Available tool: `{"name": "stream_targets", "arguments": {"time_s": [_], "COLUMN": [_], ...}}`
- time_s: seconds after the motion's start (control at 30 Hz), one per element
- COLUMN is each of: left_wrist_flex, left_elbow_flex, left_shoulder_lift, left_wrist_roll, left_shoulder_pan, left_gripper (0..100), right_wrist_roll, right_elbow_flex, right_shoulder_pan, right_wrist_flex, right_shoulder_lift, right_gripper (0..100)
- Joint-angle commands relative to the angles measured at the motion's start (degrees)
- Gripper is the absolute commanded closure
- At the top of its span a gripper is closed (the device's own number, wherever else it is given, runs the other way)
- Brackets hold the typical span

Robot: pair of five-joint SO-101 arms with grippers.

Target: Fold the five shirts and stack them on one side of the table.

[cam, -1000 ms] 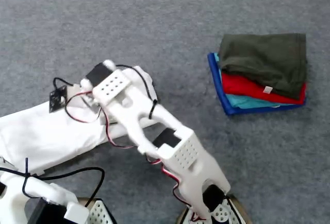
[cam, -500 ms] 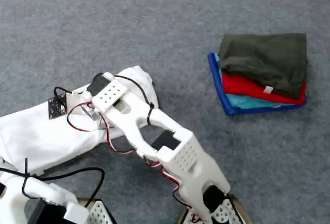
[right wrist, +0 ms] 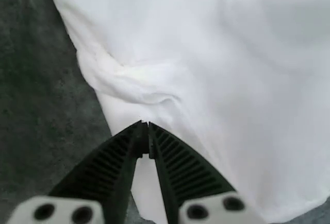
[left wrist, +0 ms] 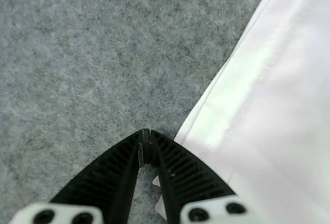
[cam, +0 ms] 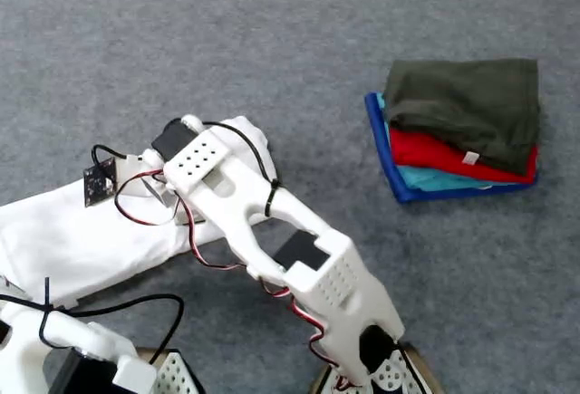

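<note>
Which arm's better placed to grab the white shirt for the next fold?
Right, probably. The right gripper is shut directly over the white shirt, beside a bunched edge it could pinch. The left gripper, also shut, sits over the grey mat just off the shirt's hem.

Smooth cloth shirt, rough felt table
</note>
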Motion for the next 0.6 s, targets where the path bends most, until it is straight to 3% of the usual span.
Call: {"name": "stream_targets", "arguments": {"time_s": [0.0,0.23,0.57], "left_wrist_flex": [-0.79,-0.79,-0.79], "left_elbow_flex": [-0.35,-0.35,-0.35], "left_shoulder_lift": [-1.27,-1.27,-1.19], "left_wrist_roll": [0.09,0.09,0.09], "left_shoulder_pan": [0.26,0.26,0.26], "left_gripper": [98,98,98], "right_wrist_roll": [-0.79,-1.58,-2.2], "right_elbow_flex": [-1.89,-0.66,5.23], "right_shoulder_pan": [0.31,-3.21,-2.59], "right_wrist_flex": [0.97,-0.7,-17.32], "right_shoulder_lift": [-4.7,-4.53,3.65], "right_gripper": [99.6,99.6,99.6]}}
